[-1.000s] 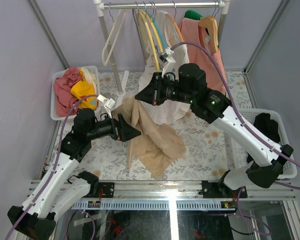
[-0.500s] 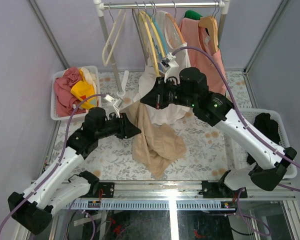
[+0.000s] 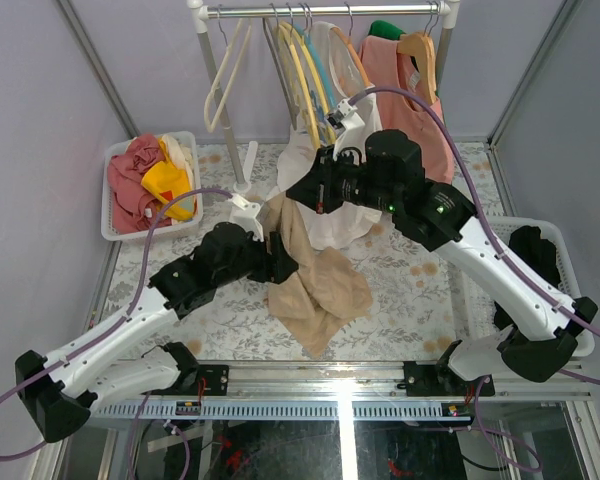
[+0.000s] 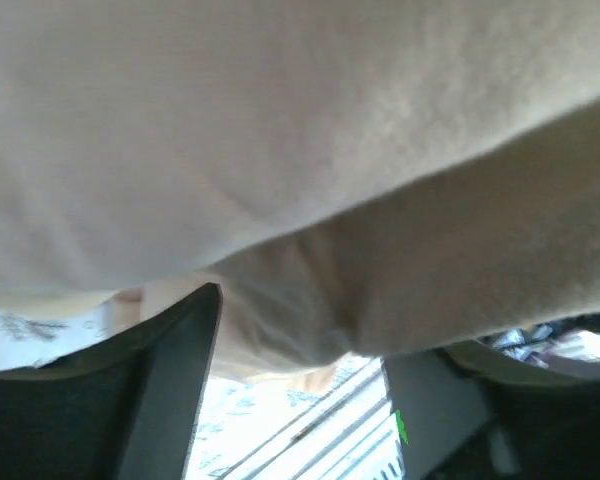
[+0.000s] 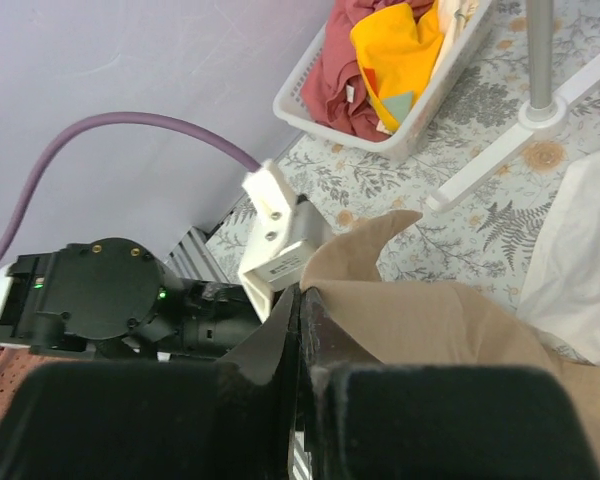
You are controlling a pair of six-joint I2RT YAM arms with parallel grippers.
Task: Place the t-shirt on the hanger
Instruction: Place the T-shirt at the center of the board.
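Over the floral table [image 3: 420, 290], the limp, light t-shirt [image 3: 320, 290] is hanging from the right hand [image 3: 294, 195], clenched on its edge, while the left hand [image 3: 283, 258] is closing on the cloth; the collar is looking like the surest hold.

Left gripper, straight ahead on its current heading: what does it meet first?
The t-shirt. The left gripper points straight into the hanging tan fabric, which fills the left wrist view just ahead of it. Whether it touches yet is unclear.
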